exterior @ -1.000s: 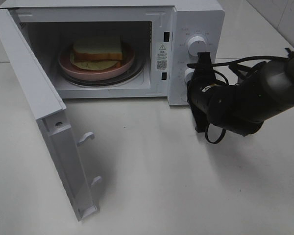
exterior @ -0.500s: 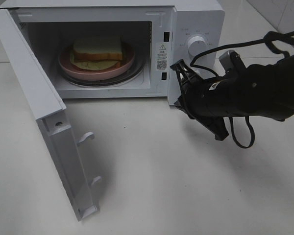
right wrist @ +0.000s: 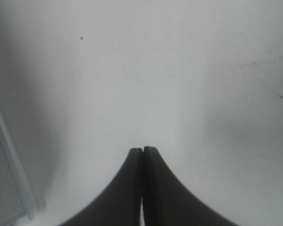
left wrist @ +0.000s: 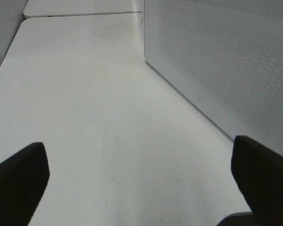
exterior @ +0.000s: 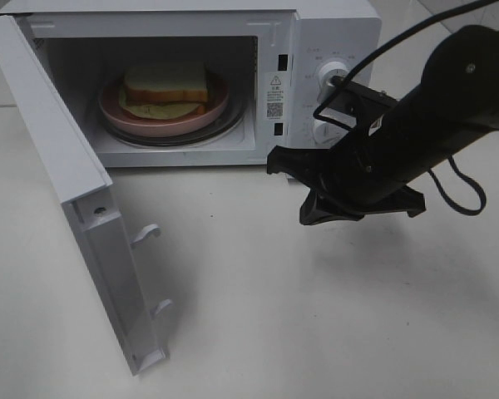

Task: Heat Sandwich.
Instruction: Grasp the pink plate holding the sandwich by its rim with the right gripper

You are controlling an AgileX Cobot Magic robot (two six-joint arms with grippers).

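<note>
The sandwich (exterior: 166, 87), white bread with a brown crust and pale green lettuce, lies on a round pink plate (exterior: 216, 110) inside the open microwave (exterior: 333, 33). My right gripper (exterior: 299, 195) hovers over the table just in front of the microwave's lower right corner, below the control knobs (exterior: 328, 76). In the right wrist view its fingertips (right wrist: 142, 150) are pressed together with nothing between them, above bare table. My left gripper (left wrist: 140, 181) shows only in the left wrist view, open wide and empty, beside the microwave's perforated side wall (left wrist: 217, 61).
The microwave door (exterior: 66, 191) stands swung open to the left, reaching far toward the table's front edge. The glass turntable (exterior: 233, 126) sits under the plate. The right arm's black cable (exterior: 461, 191) loops to the right of the arm.
The right arm has swung from the knob panel down and left to the front of the microwave. Its gripper stayed shut. The sandwich and door have not moved.
</note>
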